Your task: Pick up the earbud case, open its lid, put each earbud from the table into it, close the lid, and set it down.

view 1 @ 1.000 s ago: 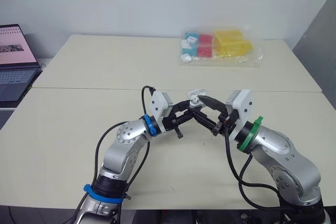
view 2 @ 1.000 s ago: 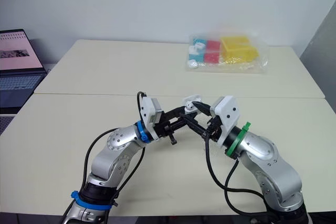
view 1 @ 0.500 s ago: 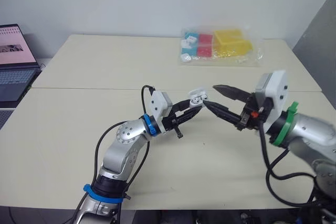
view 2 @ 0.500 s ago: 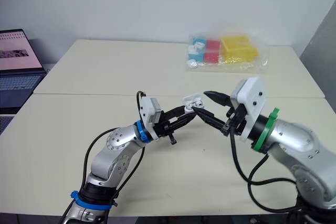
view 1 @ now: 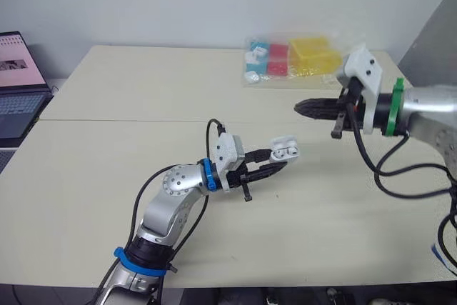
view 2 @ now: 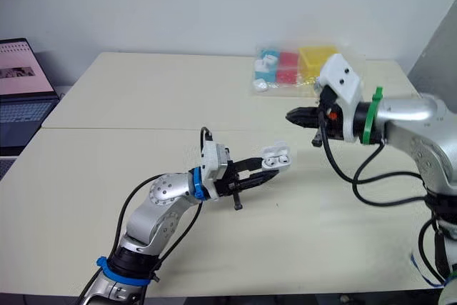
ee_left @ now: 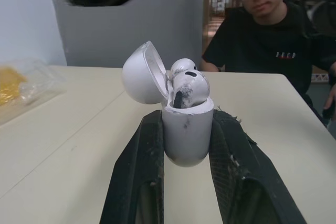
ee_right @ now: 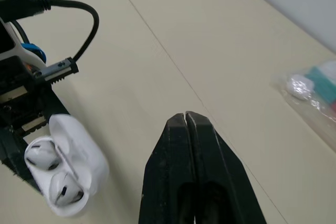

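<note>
Left gripper (ee_left: 189, 118) fingers clamp the earbud case (view 1: 284, 150) by its body, held off the table (view 1: 143, 91) near mid-scene | lid (ee_left: 144, 74) open, two earbuds (ee_left: 186, 80) inside, apparently seated | right gripper (view 1: 301, 108) fingers pressed together, empty, raised far-right of the case, well apart | plastic bag (view 1: 296, 58) at far side.

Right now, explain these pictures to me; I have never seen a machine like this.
This is a humanoid robot with two arms, each ending in a two-fingered gripper. Two pictures come from its head, looking down over a table; two from its wrists. The left gripper holds a white earbud case, lid open, two earbuds inside. The right gripper is shut, empty, raised above the table. A bag of coloured items lies at the far edge, a laptop off to the left.
</note>
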